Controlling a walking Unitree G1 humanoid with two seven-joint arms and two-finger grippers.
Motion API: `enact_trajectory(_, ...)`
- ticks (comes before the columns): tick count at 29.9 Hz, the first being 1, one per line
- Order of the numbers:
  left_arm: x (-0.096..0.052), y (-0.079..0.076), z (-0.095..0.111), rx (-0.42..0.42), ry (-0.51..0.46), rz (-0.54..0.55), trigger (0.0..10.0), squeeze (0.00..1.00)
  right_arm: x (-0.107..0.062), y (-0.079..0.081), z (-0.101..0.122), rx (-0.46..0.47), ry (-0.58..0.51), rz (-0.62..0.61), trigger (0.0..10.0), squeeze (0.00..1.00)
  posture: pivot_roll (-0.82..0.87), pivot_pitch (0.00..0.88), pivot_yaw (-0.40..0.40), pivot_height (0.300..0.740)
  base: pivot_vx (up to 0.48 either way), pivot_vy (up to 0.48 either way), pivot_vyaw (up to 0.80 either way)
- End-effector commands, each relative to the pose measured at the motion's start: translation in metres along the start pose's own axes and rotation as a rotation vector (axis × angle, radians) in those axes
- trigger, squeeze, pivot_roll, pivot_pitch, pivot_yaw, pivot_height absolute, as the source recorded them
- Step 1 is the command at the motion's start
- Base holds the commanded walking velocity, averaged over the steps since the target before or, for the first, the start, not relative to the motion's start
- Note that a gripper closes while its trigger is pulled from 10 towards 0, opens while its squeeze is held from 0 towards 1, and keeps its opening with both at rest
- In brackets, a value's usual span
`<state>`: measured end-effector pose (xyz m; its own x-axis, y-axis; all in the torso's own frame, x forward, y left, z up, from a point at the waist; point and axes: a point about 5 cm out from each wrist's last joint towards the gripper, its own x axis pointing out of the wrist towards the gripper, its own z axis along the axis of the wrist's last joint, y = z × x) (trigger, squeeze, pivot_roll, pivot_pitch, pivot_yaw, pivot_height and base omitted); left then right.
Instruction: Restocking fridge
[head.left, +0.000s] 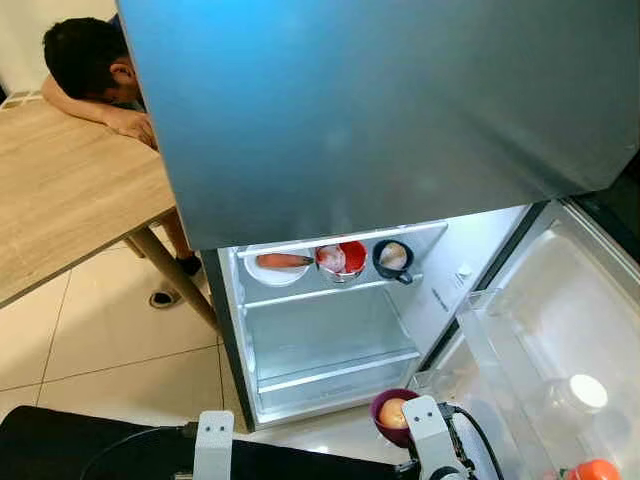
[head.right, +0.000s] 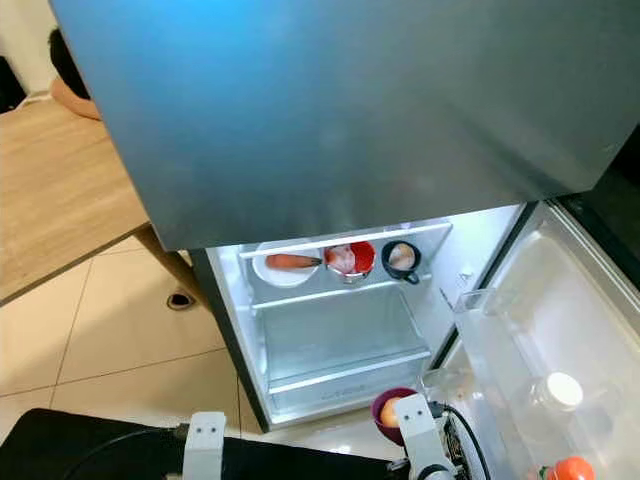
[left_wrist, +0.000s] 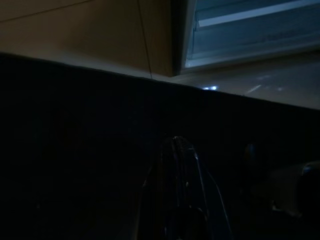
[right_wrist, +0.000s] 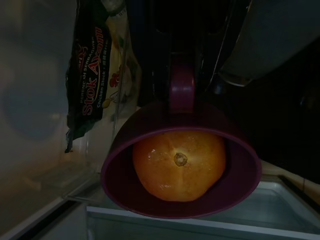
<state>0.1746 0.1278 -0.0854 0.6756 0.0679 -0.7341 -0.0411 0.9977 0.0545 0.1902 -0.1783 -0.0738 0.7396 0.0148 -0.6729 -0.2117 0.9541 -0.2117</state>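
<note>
Evidently mid-delivery, the right gripper (right_wrist: 181, 75) grips the handle of a purple cup (head.left: 388, 411) holding a tomato (right_wrist: 179, 165), low before the open fridge (head.left: 330, 330). Next it likely needs lifting onto a shelf (head.left: 335, 368). The left gripper (left_wrist: 175, 190) is moving, fingers too dark to judge.

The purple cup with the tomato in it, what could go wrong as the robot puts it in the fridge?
The right gripper seems to hold the purple cup by its handle alone, so it could tip and the tomato could roll out. The top shelf already carries a plate, a red cup and a dark cup, leaving little room.
</note>
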Motion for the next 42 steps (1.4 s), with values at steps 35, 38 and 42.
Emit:
enact_trajectory(35, -0.007, -0.021, -0.009, 0.003, -0.004, -0.037, 10.0, 0.00, -0.002, -0.001, -0.003, 0.002, -0.006, -0.011, 10.0, 0.00, -0.09, 0.091, -0.012, 0.731, 0.100, 0.000, 0.00)
enact_trajectory(38, -0.007, -0.021, -0.009, 0.007, -0.003, -0.036, 10.0, 0.00, -0.002, -0.001, -0.003, 0.003, -0.007, -0.009, 10.0, 0.00, -0.08, 0.088, -0.014, 0.731, 0.000, 0.000, 0.00)
enact_trajectory(42, -0.007, -0.021, -0.008, 0.009, -0.007, -0.037, 10.0, 0.00, -0.001, -0.001, -0.001, 0.005, -0.013, -0.008, 10.0, 0.00, -0.08, 0.082, -0.015, 0.731, 0.000, 0.000, 0.00)
